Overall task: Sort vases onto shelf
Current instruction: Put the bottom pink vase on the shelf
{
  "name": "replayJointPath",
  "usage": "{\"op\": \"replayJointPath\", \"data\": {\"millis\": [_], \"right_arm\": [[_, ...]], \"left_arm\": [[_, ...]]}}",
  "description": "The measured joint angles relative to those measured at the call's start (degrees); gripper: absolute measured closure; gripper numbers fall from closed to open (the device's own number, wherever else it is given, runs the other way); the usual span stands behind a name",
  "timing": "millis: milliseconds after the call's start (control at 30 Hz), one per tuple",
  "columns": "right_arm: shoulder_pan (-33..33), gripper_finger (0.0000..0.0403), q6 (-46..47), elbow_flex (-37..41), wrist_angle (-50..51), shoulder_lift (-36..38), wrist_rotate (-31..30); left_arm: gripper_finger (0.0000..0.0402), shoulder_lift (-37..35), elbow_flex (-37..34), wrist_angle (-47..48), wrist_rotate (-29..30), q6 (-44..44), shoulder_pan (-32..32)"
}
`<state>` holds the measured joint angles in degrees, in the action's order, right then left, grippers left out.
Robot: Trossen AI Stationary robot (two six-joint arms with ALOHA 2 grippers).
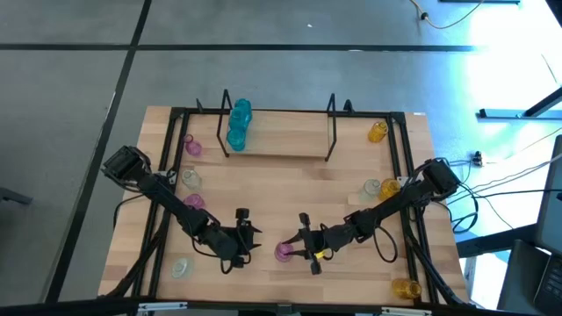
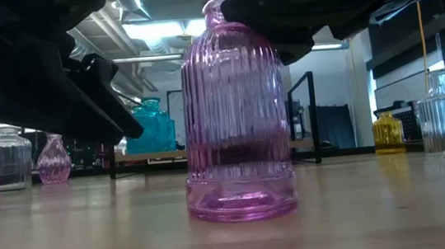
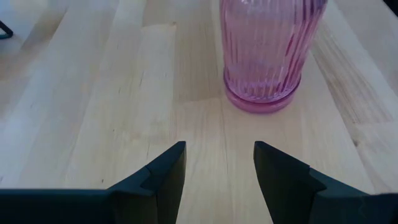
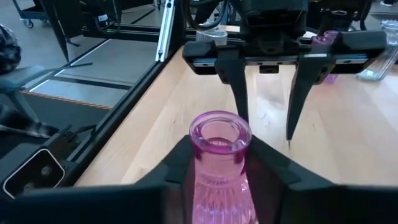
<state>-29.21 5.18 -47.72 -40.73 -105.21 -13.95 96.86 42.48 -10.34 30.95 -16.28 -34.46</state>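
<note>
Light-wood desk (image 1: 290, 184) w/ black frame, grey floor around it. Both arms reach in toward the near-centre of the desk, facing each other. Ribbed pink vase (image 1: 284, 252) stands upright on the desk there, betw. the two sets of jaws: the right gripper (image 1: 306, 247) has its jaws either side of the vase, at or just beside the glass (right wrist view: neck and rim (image 4: 220, 138) rise betw. its two dark fingers), though whether they actually press it, can't tell. Left gripper (image 1: 247, 234) sits just beyond the vase on the other side, jaws released w/ a clear gap; in the left wrist view the vase base (image 3: 264, 93) is ahead of the fingertips (image 3: 176, 163), not touching. Shelf (image 1: 279, 140) is at the far edge of the desk, well apart from both jaws, w/ two teal-blue vases (image 1: 239, 125) at its left end. Other vases are scattered round the desk: pink (image 1: 192, 147) and clear (image 1: 190, 180) behind the left jaws, yellow (image 1: 377, 132) by the shelf's right end, yellow (image 1: 404, 287) at the near right corner.
</note>
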Motion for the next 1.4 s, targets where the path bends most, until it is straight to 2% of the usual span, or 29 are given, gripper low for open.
{"op": "replayJointPath", "data": {"millis": [133,400,633,867,1100,1400], "right_arm": [[0.0,0.0346,-1.7,0.0,0.1,0.3,-0.8],[2.1,0.0334,-4.8,0.0,1.4,4.6,-3.5],[9.6,0.0339,-6.3,0.0,5.1,9.7,-3.1],[18.9,0.0335,-10.7,-1.1,5.3,12.4,-2.8],[30.6,0.0334,-13.0,-6.9,9.9,12.4,5.2],[46.4,0.0334,-14.7,-11.5,10.8,12.4,16.5]], "left_arm": [[0.0219,0.0,0.0,-0.1,0.0,0.3,-0.1],[0.0219,-0.4,-0.2,0.4,0.1,3.0,-1.1],[0.0219,-4.6,-5.7,-1.7,2.9,2.8,-1.2],[0.0219,-11.1,-14.9,-11.1,2.6,2.3,0.2],[0.0219,-15.5,-16.7,-11.7,2.3,3.2,5.0],[0.0219,-16.3,-16.6,-11.8,-1.3,6.0,13.7]]}}
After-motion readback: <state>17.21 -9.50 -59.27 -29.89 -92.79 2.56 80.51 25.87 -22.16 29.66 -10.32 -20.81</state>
